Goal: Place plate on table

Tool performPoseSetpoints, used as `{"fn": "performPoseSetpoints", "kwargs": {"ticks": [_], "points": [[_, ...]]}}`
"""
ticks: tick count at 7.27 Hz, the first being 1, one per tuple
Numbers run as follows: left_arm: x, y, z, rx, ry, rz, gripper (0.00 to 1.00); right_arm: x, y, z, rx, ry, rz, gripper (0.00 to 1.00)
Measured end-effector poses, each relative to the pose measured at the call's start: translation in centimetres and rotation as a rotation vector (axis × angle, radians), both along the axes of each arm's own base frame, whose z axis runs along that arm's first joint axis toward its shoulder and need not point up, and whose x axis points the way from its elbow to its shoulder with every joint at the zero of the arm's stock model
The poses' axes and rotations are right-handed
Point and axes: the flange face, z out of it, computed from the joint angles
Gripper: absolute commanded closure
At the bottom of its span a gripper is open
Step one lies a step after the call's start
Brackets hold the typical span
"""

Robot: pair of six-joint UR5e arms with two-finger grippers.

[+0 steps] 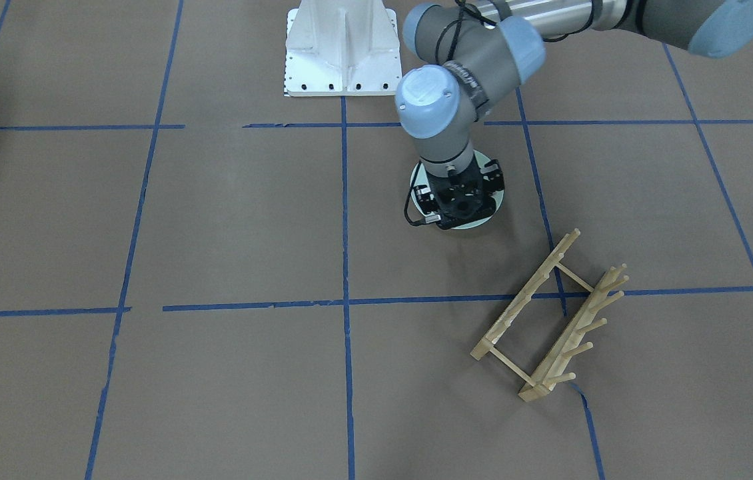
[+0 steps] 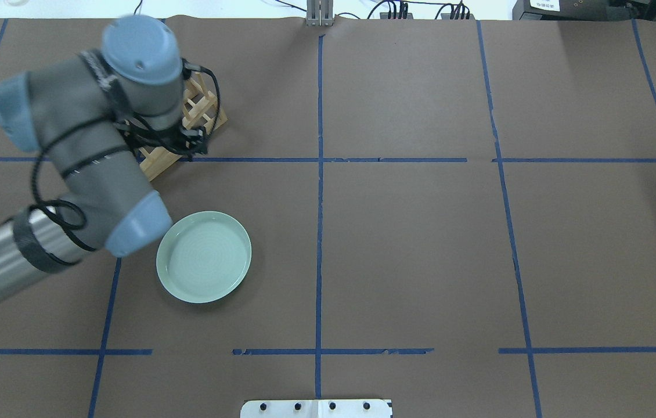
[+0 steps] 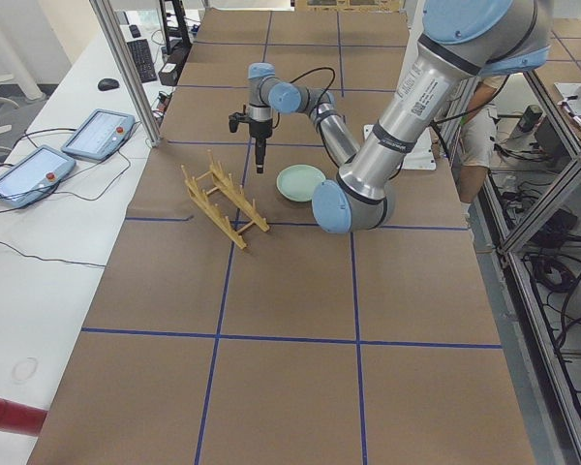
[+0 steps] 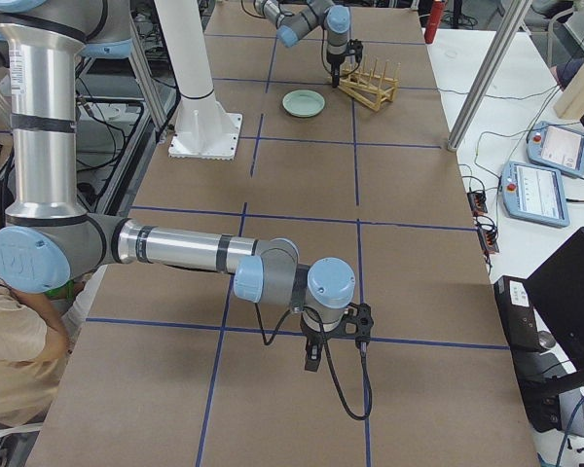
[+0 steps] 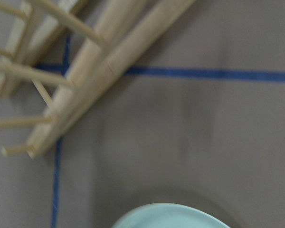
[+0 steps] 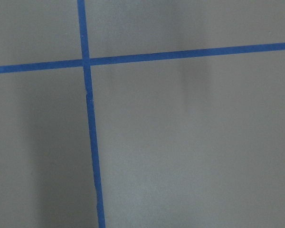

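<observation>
The pale mint-green plate (image 2: pixel 204 256) lies flat on the brown table (image 2: pixel 409 244), a little to the left of the middle. It also shows in the exterior left view (image 3: pixel 300 182) and at the bottom edge of the left wrist view (image 5: pixel 171 216). My left gripper (image 3: pixel 259 167) points down at a slight tilt, raised above the table between the plate and the wooden rack (image 2: pixel 207 116), holding nothing. In the front view it (image 1: pixel 460 208) overlaps the plate's rim (image 1: pixel 483 223). Its fingers do not show clearly. My right gripper (image 4: pixel 311 362) hangs over bare table far from the plate; I cannot tell its state.
The light wooden pegged rack (image 1: pixel 553 317) stands on a blue tape crossing just beyond the plate. The white robot base (image 1: pixel 343 50) sits at the table's edge. Teach pendants (image 3: pixel 97 134) lie on a side bench.
</observation>
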Motion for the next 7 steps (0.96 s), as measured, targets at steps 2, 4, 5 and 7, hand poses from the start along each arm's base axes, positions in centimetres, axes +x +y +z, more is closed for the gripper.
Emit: {"fn": "performPoseSetpoints", "kwargs": {"ticks": [2,4,5,7], "points": [[-13.4,-4.1,2.7,0.090,0.083,0.023,0.00,0.0,0.0,0.0,0.000,0.000,0.000,0.00],[-28.4,-6.7,9.1,0.179,0.057,0.101,0.00,0.0,0.0,0.0,0.000,0.000,0.000,0.00],[-35.6,-7.1,14.0,0.196,0.045,0.139,0.00,0.0,0.0,0.0,0.000,0.000,0.000,0.00],[-47.3,-3.3,26.6,0.218,0.087,0.184,0.00,0.0,0.1,0.1,-0.001,0.000,0.000,0.00]]}}
